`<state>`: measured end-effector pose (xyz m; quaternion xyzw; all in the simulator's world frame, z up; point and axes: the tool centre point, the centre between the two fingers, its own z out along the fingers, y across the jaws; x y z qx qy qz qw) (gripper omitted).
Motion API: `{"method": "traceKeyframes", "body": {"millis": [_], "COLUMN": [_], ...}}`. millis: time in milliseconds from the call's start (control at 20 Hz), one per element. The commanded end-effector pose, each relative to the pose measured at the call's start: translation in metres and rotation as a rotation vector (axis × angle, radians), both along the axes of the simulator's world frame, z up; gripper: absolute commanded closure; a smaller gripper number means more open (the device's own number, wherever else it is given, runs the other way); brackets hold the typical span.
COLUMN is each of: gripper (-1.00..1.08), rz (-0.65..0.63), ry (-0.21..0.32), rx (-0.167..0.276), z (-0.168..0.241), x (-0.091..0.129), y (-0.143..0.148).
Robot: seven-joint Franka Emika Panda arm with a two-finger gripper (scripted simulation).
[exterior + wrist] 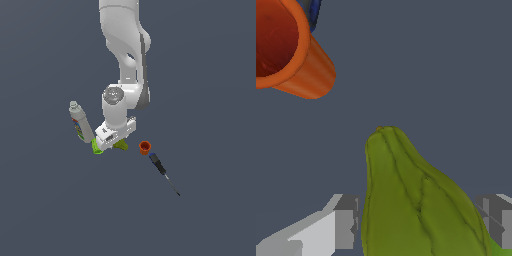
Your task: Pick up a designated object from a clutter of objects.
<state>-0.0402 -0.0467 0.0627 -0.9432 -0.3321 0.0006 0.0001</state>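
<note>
A: Where's the pear (416, 200)?

B: On the floor between the lime cup (97, 147) and the orange cup (144, 146), mostly hidden under the hand in the exterior view. At the wrist it sits between the fingers (346, 222), stem end pointing away.

A: And the gripper (116, 141)?

B: Spread wide, one pad either side of the pear, holding nothing. I can't tell whether the pads touch it yet; probably a small gap each side.

A: So how should it close?

B: Squarely across the fat belly, not the tapered neck, or the lumpy skin may squirt out. Close slowly, then lift straight up, away from the lime cup.
</note>
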Motion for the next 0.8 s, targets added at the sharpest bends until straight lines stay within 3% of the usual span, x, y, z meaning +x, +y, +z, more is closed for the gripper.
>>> {"method": "traceKeyframes", "body": {"millis": [0,750], "gripper": [1.08,1.08], "rz": [0.000,0.000], "ry": [-0.002,-0.002], "rx": [0.000,0.001], "z": [0.013,0.136], "x": [0.005,0.045], "y": [-0.006,-0.064]}}
